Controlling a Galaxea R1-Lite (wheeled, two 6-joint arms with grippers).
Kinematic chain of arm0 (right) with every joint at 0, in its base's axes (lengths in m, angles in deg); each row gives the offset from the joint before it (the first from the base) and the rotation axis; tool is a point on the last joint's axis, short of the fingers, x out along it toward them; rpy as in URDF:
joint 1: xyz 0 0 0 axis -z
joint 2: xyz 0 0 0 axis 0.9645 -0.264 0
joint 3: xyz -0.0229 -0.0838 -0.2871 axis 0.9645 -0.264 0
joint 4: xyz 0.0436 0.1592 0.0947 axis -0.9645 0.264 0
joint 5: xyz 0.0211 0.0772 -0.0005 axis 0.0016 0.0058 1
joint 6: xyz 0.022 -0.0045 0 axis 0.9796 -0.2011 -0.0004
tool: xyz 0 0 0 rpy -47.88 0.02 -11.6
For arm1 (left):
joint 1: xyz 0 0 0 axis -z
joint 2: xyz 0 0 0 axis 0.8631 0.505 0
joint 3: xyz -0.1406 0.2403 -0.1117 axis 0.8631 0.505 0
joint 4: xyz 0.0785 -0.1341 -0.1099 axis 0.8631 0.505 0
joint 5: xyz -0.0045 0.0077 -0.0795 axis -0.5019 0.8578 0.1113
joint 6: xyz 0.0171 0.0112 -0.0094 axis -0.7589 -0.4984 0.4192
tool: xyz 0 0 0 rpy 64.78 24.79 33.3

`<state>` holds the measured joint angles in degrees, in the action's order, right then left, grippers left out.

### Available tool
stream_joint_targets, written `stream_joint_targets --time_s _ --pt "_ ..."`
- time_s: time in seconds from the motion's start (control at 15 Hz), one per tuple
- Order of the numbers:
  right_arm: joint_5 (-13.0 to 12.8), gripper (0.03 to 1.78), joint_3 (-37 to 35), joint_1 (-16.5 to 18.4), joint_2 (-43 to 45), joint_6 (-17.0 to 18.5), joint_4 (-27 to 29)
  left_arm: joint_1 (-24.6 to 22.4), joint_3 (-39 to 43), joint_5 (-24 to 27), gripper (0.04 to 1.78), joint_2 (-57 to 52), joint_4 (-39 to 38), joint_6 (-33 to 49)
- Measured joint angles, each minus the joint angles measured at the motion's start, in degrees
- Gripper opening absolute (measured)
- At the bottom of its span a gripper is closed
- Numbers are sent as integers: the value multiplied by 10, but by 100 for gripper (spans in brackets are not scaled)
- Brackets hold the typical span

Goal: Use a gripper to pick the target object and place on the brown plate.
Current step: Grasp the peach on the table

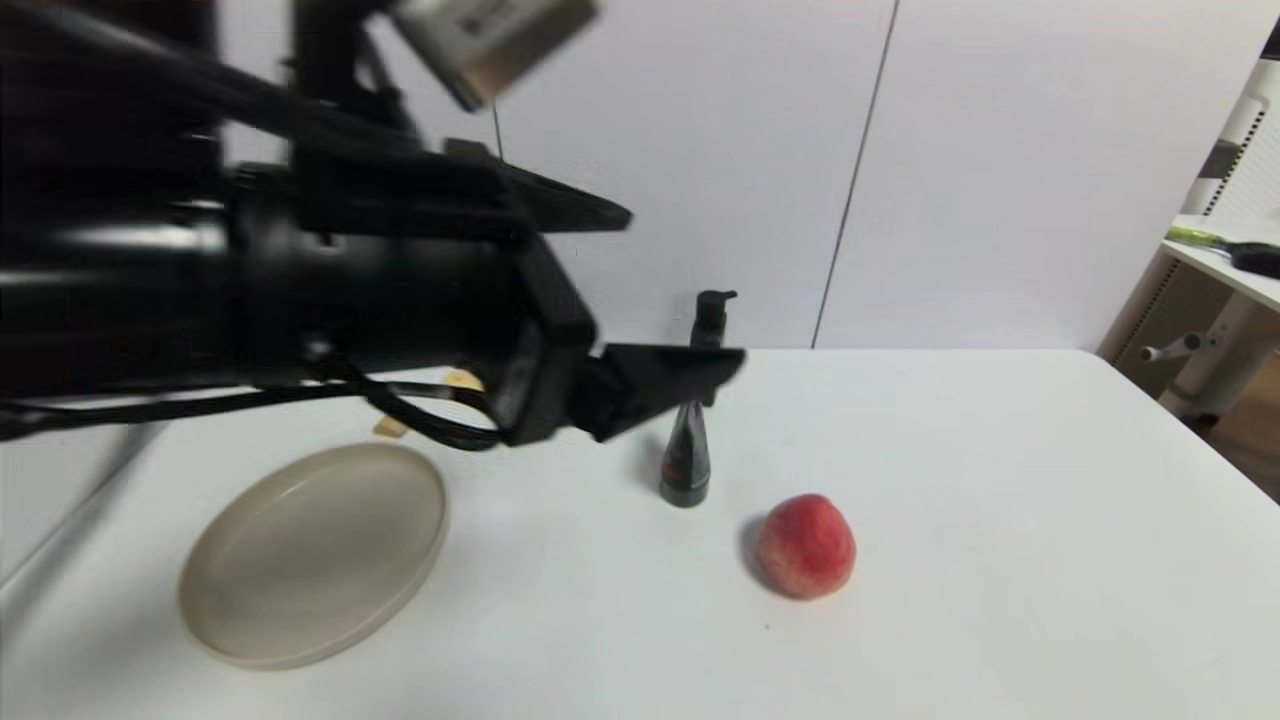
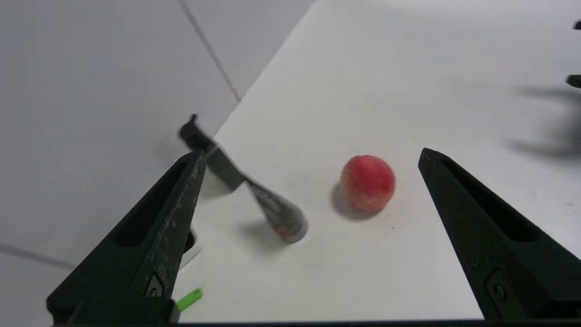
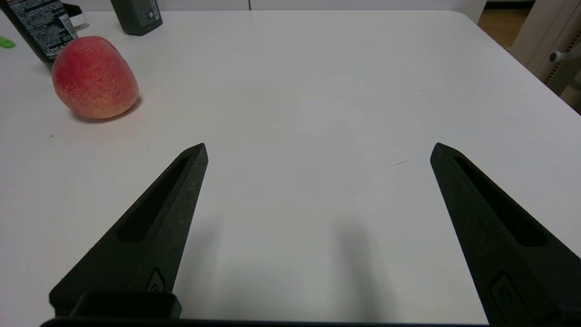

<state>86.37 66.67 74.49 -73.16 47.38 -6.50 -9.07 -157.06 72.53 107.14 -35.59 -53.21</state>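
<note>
- Right claw (image 3: 317, 150): spread wide and empty, low over bare desk (image 1: 1000, 600) near the front edge, toward the right side. It is not visible in the head view.
- Plate (image 1: 312, 553): empty, near the front-left corner of the desk.
- Peach (image 1: 806, 546): resting on the desk around mid-width, a little in from the front edge, well apart from the plate. It is roundish, with no marked long axis, so claw orientation probably matters little.
- Key relation: from the right claw the peach (image 3: 94, 77) lies ahead and toward the left side. From the left claw (image 2: 308, 156) the peach (image 2: 367, 182) lies almost straight ahead, between its two fingers' lines.
- Bottle (image 1: 686, 465): a black cone-shaped tube standing just behind and left of the peach, a likely obstacle on approach.
- Left claw (image 1: 690, 375): spread and empty, raised above the desk's middle, behind the plate, pointing toward the right side. It appears better aimed for the pick.
</note>
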Motion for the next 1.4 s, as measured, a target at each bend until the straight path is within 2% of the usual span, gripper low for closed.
stream_joint_targets --time_s 0.2,0.4,0.67,0.93,1.2,1.4 --pt "0 169 0 0 0 0 0 58 -35 -1 169 106 -2 2" --pt "0 169 0 0 0 0 0 85 -59 -2 169 196 -5 5" --pt "0 169 0 0 0 0 0 92 -88 -11 169 279 -9 38" --pt "0 169 0 0 0 0 0 92 -103 -81 169 317 -9 108" --pt "0 169 0 0 0 0 0 84 -106 -114 169 330 -18 140" --pt "0 169 0 0 0 0 0 83 -103 -146 169 342 -59 196"
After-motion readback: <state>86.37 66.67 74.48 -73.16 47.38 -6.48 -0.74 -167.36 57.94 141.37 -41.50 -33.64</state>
